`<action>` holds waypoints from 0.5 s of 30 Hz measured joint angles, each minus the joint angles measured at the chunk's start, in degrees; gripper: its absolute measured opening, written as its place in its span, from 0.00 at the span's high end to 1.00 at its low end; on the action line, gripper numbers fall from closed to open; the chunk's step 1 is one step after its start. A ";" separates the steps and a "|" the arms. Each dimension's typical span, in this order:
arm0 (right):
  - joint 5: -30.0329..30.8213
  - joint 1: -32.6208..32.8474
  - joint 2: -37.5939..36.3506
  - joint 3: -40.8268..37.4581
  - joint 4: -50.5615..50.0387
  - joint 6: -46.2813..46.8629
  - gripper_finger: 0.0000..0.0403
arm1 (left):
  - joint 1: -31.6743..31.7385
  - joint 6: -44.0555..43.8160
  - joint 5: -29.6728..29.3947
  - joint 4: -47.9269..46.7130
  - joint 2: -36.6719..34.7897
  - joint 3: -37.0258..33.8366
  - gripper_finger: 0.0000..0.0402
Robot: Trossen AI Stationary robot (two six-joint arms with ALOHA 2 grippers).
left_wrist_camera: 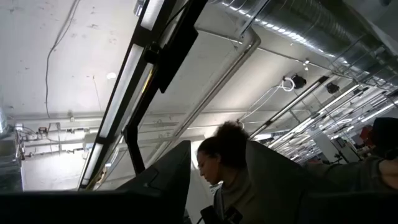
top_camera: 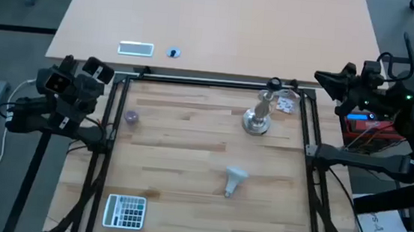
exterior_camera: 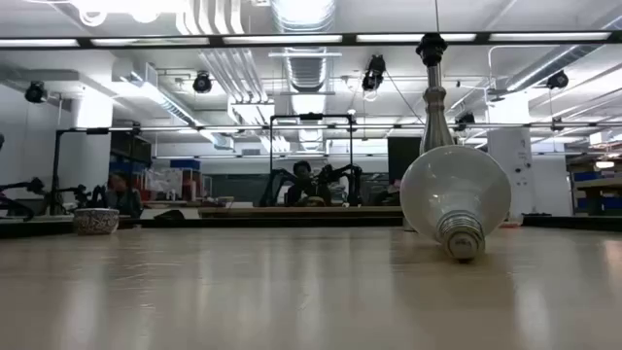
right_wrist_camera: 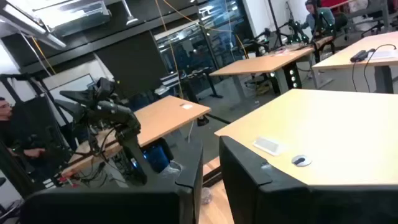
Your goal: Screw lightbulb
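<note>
Nothing is under way: the lightbulb (top_camera: 235,180) lies on its side mid-desk (top_camera: 188,159), apart from the silver stand (top_camera: 258,120). Left tool (left_wrist_camera: 214,180) parked off the desk's left edge, spread; right tool (right_wrist_camera: 210,168) parked right, barely parted, empty. Next: reach and grasp the bulb

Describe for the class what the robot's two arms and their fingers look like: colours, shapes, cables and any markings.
Both arms are dark, almost black, built of boxy jointed segments. The left arm carries a blocky wrist housing, with a white cable trailing off beside it. The right arm has black cables looping over it and a small green light. In the wrist views, the left fingers and right fingers are broad, flat, dark plates. No markings are legible.
</note>
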 joint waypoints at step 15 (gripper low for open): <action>0.01 0.00 0.00 0.00 0.02 0.00 0.87 | 0.50 -10.31 18.89 -3.83 0.48 -0.57 0.70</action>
